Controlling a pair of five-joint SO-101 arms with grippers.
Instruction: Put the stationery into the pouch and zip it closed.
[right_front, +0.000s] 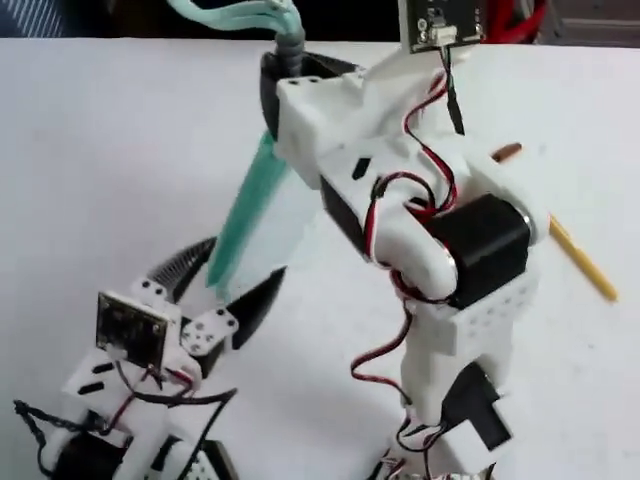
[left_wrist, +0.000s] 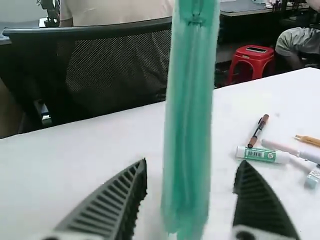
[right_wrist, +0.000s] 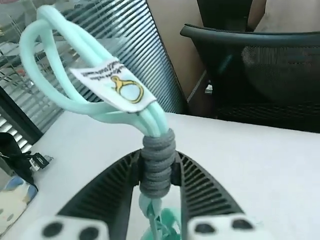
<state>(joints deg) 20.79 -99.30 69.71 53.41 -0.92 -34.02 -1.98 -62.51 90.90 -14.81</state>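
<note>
Aloft, the pouch (left_wrist: 190, 125): a slim teal pencil pouch hangs upright above the white table (right_front: 100, 130), long axis nearly vertical and leaning a little in the high view. Whether its lower end touches the tabletop cannot be told.
Carry cord (right_wrist: 75, 75): pale mint loops rise from the pouch's top end, with a white tag (right_wrist: 112, 85) bearing a yellow mark lying across them.
Grey binding (right_wrist: 157, 160): a wound grey wrap gathers the cords just above the pouch.
Right gripper (right_wrist: 158, 162): both black fingers are pressed against the grey binding, one on each side, so the pouch dangles from this grip.
Right arm: folded high over the middle of the table, elbow bent, wrist raised toward the far edge.
Left gripper (left_wrist: 192, 167): spread wide, a ribbed black finger on each side of the pouch's lower end, with a gap showing between each finger and the fabric.
Left arm: low at the near left of the table, wrist pointing up the table toward the pouch.
Stationery: a brown-tipped pen (left_wrist: 257, 131), a white tube with a green label (left_wrist: 262, 154) and a white marker (left_wrist: 292, 149) lie close together on the table beside the pouch, outside it.
Yellow pencil (right_front: 580, 258): flat on the table, partly behind the right arm.
Behind the table: a black mesh chair (left_wrist: 100, 65) and a red stool (left_wrist: 252, 57).
</note>
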